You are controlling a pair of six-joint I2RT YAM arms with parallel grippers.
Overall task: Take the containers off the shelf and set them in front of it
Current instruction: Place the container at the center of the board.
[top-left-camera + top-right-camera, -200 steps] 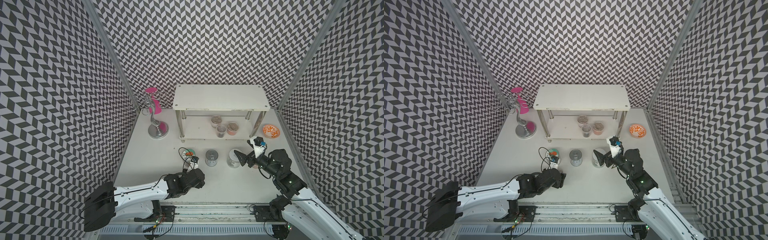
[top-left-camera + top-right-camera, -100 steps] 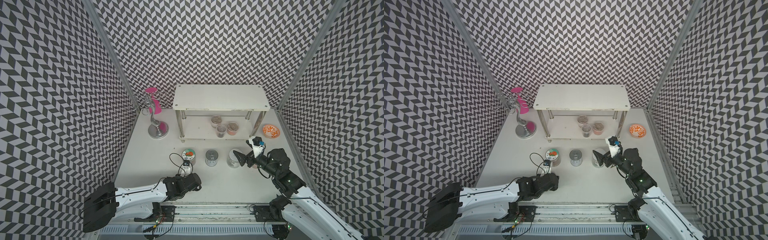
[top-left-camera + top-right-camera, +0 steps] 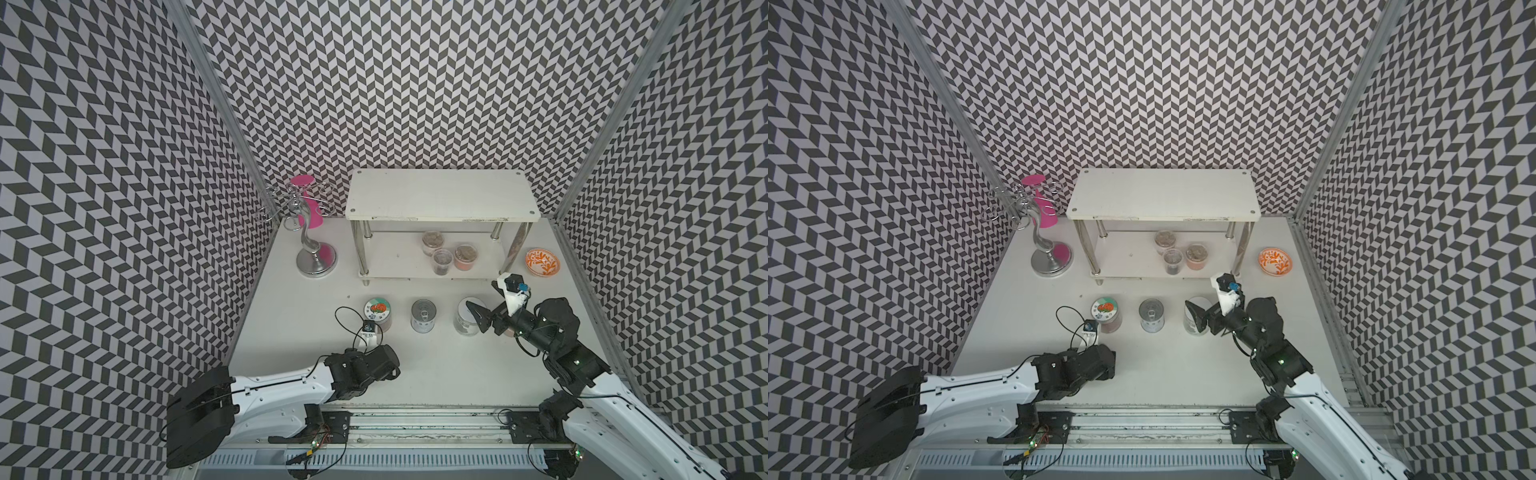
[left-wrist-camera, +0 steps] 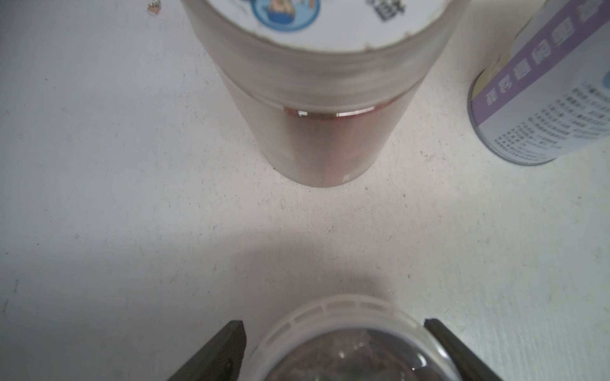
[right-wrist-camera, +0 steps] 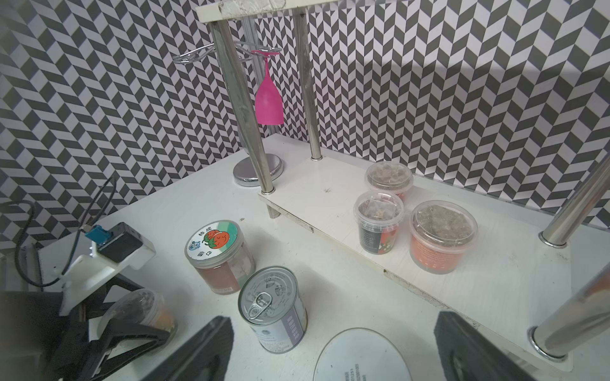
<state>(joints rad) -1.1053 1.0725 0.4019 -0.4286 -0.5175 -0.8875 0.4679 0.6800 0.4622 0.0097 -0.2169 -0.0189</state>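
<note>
Clear tub [image 4: 359,359] between parted left claw [image 4: 335,328], three tubs [image 3: 441,259] on shelf [image 3: 440,193]

Bright, even overhead light washes the chevron-patterned walls [image 3: 374,83] in both top views, leaving soft shadow under the white two-tier shelf [image 3: 440,195]. The left wrist view blurs the clear, picture-lidded jar [image 4: 317,132], small glints on its glass; the right wrist view bows at its edges.

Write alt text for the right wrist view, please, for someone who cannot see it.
Three lidded tubs stand on the lower tier of the shelf. On the table before it stand a picture-lid jar, a tin can and a white-lidded jar, the last flanked by the open right gripper.
</note>
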